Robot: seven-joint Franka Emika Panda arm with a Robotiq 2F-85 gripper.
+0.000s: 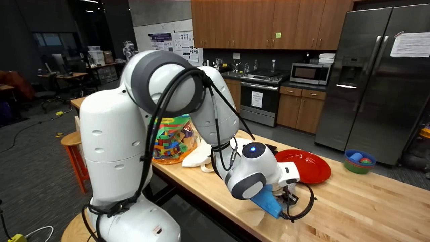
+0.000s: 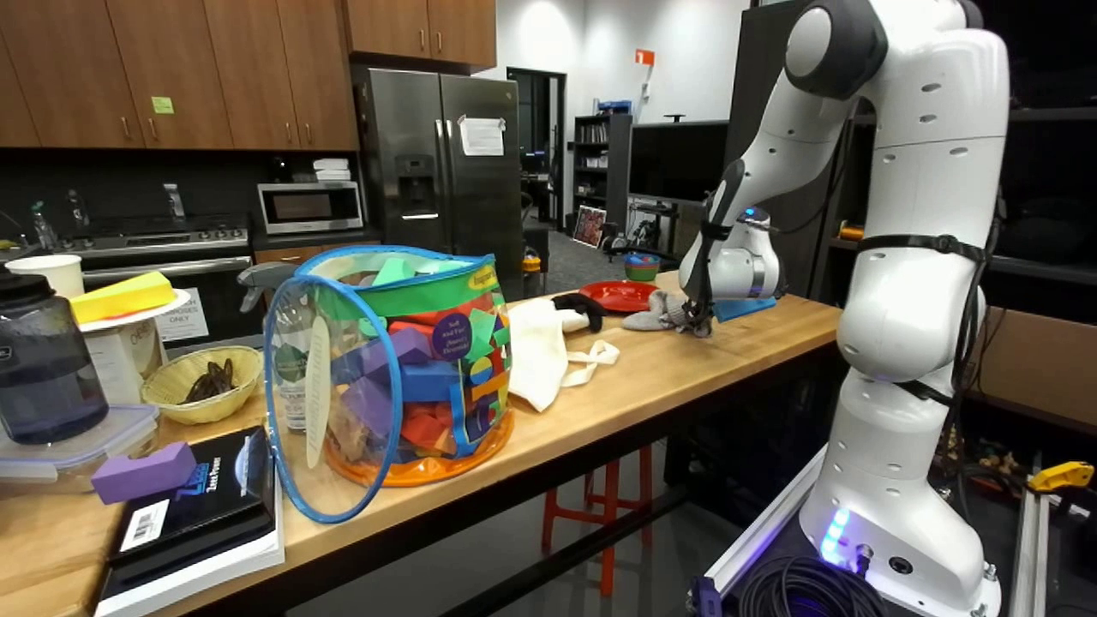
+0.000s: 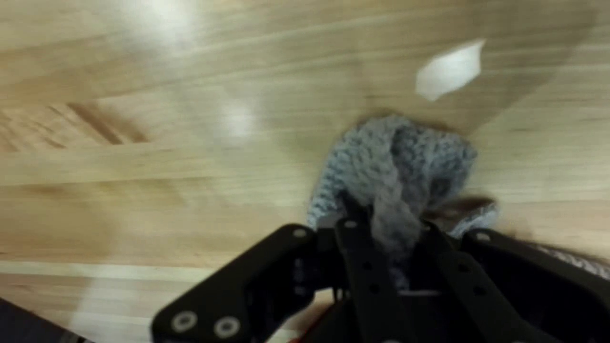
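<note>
In the wrist view the black two-fingered gripper pinches a gathered fold of soft grey knitted fabric, which bunches ahead of the fingertips over the pale striped wooden tabletop; the knit looks light, limp and hard to damage, likely to sag rather than keep a shape; a thick fold, as taken here, seems a surer hold than a thin edge, which may slip; in an exterior view the glossy red oval plate lies near the gripper, with the round blue-and-green bowl farther along the wood; in an exterior view grey knit rests on the tabletop beside the gripper, near the cream cloth bag, well apart from the clear plastic block bag.
</note>
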